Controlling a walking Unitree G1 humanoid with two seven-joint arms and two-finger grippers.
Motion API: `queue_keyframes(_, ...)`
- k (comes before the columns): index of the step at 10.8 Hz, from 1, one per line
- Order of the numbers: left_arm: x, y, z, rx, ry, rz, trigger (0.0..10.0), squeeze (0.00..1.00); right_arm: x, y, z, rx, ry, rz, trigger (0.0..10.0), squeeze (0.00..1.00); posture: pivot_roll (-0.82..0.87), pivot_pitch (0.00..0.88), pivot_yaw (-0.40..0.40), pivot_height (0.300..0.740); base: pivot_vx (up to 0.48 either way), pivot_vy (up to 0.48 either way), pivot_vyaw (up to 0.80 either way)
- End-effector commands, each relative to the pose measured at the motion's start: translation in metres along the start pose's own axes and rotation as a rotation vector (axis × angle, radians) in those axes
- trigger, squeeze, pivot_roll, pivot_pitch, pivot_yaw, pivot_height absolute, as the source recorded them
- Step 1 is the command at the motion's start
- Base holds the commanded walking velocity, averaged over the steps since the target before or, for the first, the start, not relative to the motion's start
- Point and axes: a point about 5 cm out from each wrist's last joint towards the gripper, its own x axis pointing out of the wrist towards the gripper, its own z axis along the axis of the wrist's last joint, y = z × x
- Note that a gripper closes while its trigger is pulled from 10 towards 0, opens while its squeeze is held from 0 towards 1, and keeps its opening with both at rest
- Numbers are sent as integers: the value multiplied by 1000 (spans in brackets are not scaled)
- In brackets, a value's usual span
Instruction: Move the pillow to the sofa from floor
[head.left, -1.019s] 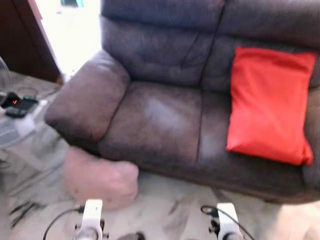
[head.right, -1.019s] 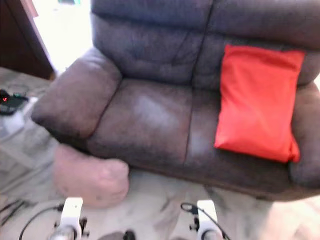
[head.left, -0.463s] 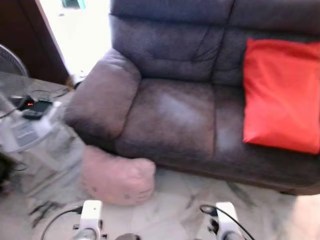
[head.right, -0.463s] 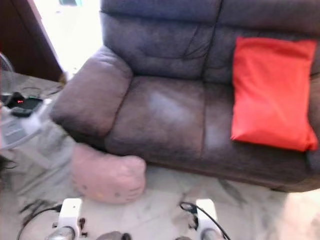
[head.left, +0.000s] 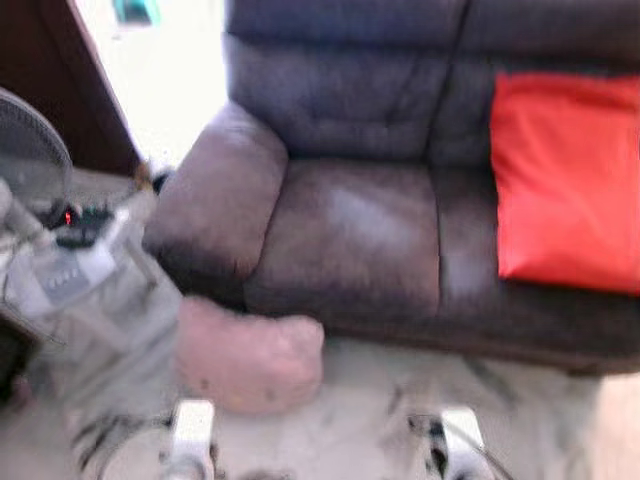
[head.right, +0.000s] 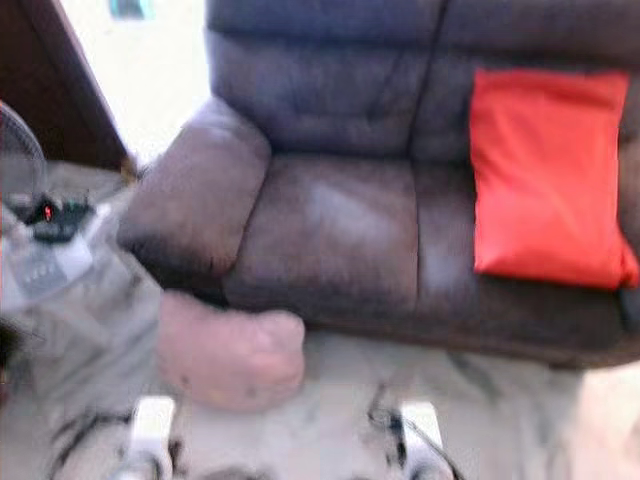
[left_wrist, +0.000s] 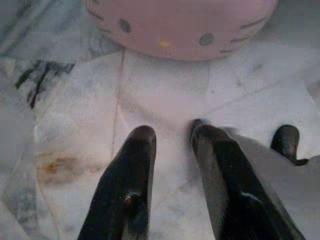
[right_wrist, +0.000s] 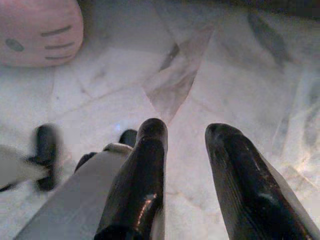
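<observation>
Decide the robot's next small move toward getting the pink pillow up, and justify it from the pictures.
Probably step closer and lower both arms. The pink pillow lies on the marble floor against the sofa, ahead of the open, empty left gripper and right gripper.

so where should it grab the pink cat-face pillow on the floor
Probably squeeze the soft pink cat-face pillow by its two ends, one end effector from each side. It lies lengthwise on the marble floor, its back against the brown sofa, so the open front side is free.
</observation>
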Motion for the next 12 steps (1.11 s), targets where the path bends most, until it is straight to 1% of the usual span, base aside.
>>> queue_keyframes(1,-1,7,-7,27,23,16,10000,0,0,4,-2,9,5,8,10000,0,85,75,-29,740,0,330,0)
queue_keyframes(4,-2,8,-8,31,26,15,10000,0,0,4,-2,9,5,8,10000,0,86,66,-27,740,0,328,0)
queue_keyframes(12,-1,8,-6,24,20,19,10000,0,0,3,-1,24,2,-8,10000,0,89,97,-30,740,0,327,0)
